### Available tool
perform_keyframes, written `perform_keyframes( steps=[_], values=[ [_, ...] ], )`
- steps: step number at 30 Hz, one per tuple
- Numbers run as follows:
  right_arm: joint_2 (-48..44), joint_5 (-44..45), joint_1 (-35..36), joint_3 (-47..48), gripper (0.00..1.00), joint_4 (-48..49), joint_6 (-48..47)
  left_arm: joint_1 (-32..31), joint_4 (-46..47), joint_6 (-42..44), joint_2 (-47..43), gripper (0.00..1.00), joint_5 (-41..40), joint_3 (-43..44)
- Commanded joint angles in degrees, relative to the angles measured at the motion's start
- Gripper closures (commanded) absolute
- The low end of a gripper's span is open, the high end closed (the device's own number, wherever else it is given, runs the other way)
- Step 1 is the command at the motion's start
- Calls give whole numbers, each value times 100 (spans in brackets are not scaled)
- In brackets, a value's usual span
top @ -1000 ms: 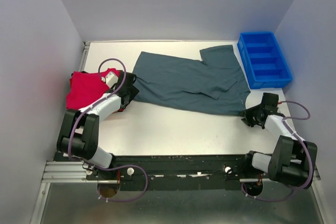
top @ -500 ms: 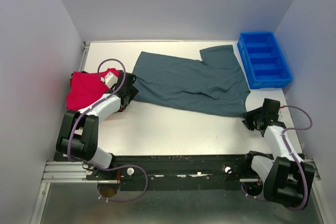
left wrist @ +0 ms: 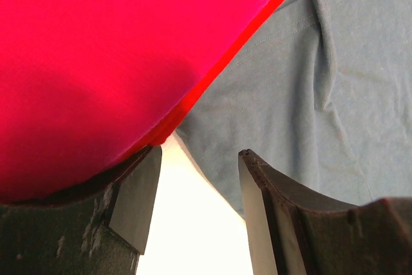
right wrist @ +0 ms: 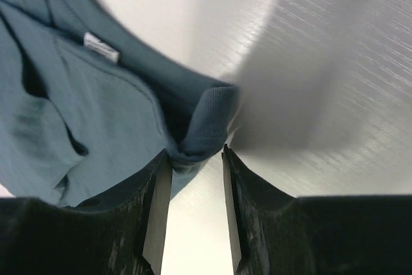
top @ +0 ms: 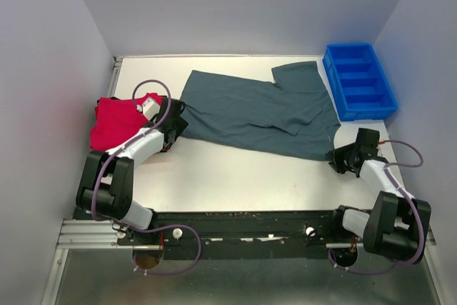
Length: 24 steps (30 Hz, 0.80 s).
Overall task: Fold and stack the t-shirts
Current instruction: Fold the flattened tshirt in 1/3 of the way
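While the right gripper [right wrist: 196, 152] is closing on a bunched edge of the grey shirt [top: 257, 108] between half-closed jaws at the near right, the left gripper [left wrist: 198, 154] stands open on nothing, with bare table [top: 235, 176] between its fingers. Just beside it the red shirt [top: 114, 121] lies at the left edge. The grey shirt sprawls unfolded across the middle, and the bin [top: 359, 80] sits far right.

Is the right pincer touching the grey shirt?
Touching: in the right wrist view, the grey shirt bunches loosely between both fingers of the right pincer.
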Motion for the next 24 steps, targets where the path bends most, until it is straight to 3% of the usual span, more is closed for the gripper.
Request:
perform_keyframes(
  steps=[1, 5, 7, 9, 24],
  values=[
    [237, 292, 10, 46, 57, -94, 115, 13, -25, 58, -125, 35, -218, 10],
    [106, 424, 10, -112, 63, -85, 194, 13, -60, 76, -107, 35, -219, 37],
    [44, 486, 10, -139, 86, -85, 211, 13, -52, 85, -81, 35, -227, 37],
    [9, 486, 10, -113, 97, -164, 220, 13, -69, 93, -55, 35, -227, 46],
    [-369, 952, 10, 283, 99, -305, -334, 13, -166, -223, 297, 39, -87, -16]
  ],
)
